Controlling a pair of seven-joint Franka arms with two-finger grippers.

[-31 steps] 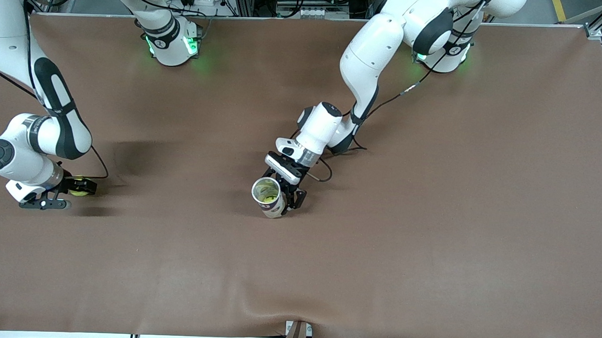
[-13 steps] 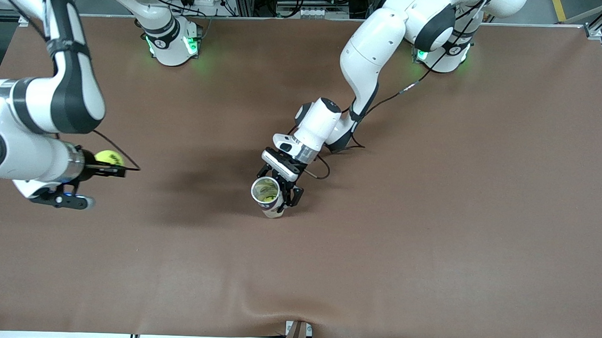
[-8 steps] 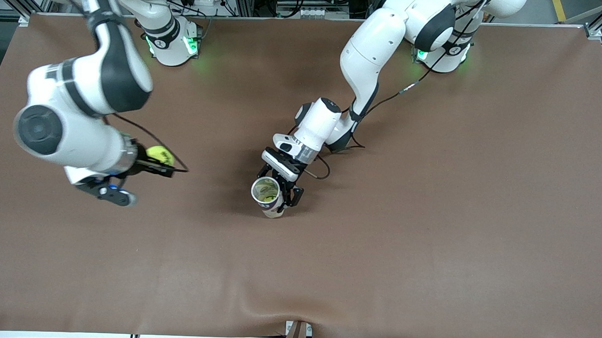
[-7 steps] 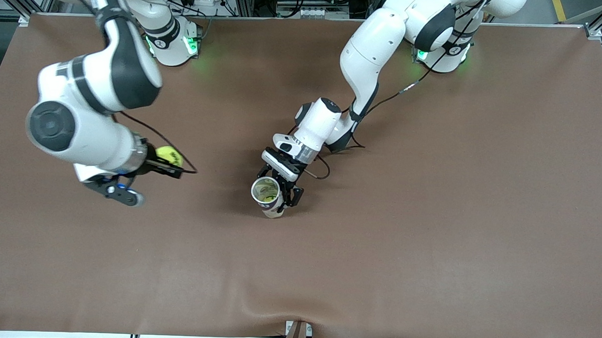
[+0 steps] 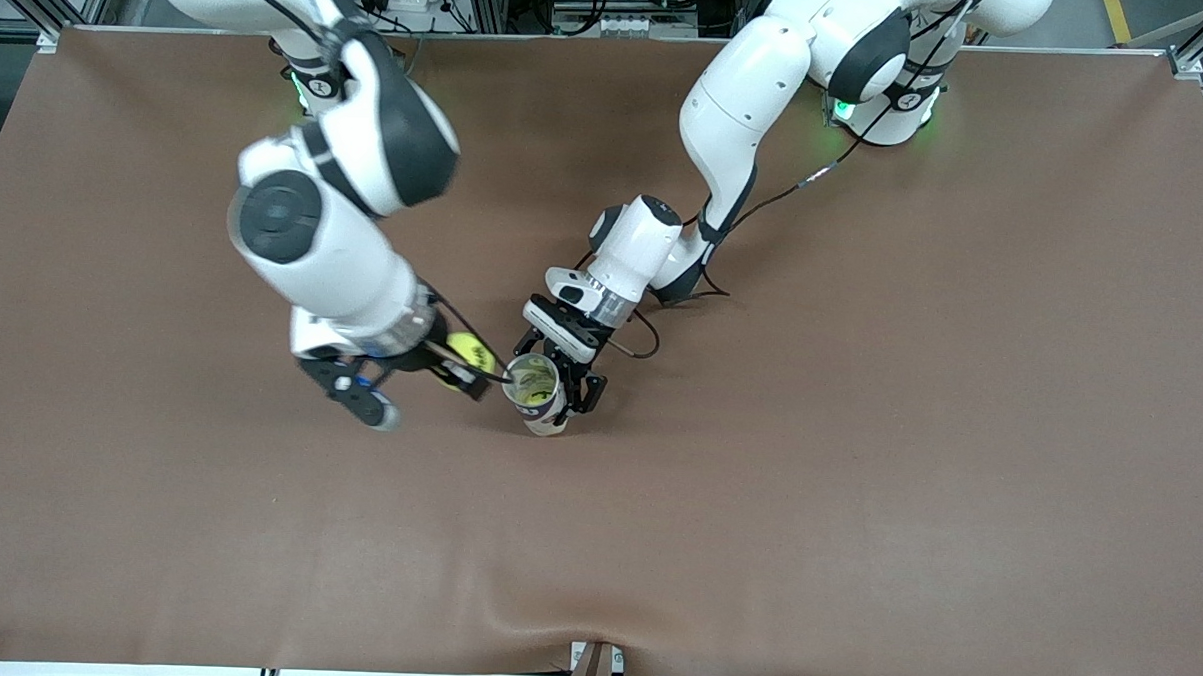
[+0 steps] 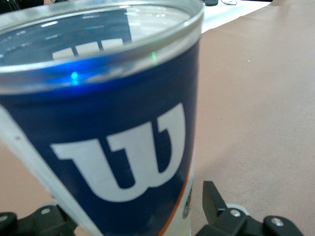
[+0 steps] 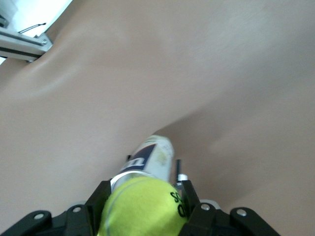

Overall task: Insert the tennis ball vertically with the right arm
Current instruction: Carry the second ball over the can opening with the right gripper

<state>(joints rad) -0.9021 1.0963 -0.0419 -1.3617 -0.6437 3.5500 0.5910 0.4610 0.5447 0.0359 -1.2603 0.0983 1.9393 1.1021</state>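
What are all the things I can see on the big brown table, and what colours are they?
tennis ball: one, yellow-green, held in the air just beside the can's open top
tennis ball can: one, clear with a dark blue label, upright mid-table, something yellow-green inside
table: one, brown
right gripper: one, black, shut on the tennis ball
left gripper: one, black, around the tennis ball can, fingers at its sides

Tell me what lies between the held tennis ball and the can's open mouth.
Nothing: in the front view the tennis ball, in the right gripper, sits just beside the can, held by the left gripper.
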